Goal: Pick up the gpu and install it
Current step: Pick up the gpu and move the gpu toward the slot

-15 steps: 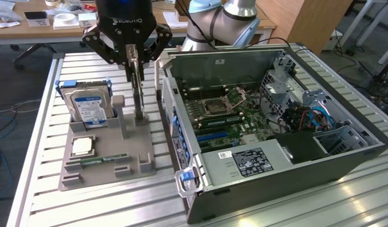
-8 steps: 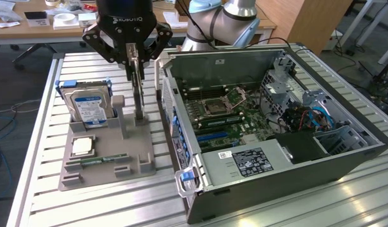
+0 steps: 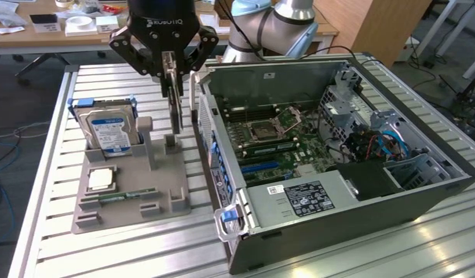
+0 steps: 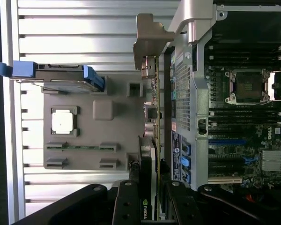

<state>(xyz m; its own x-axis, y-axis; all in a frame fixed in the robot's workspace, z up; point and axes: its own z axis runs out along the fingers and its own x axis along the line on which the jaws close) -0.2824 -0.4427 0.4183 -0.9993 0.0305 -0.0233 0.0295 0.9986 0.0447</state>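
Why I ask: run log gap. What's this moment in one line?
claw shut on gpu | gpu upright over grey holder | beside open computer case

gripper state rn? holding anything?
Gripper: closed on the gpu, which hangs edge-down over the grey parts tray.

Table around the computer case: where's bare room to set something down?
Bare slats show on the table in the exterior view's foreground, before the tray and case, and behind the tray toward the far edge. Crowded: the strip between tray and case, where the gripper holds the gpu.
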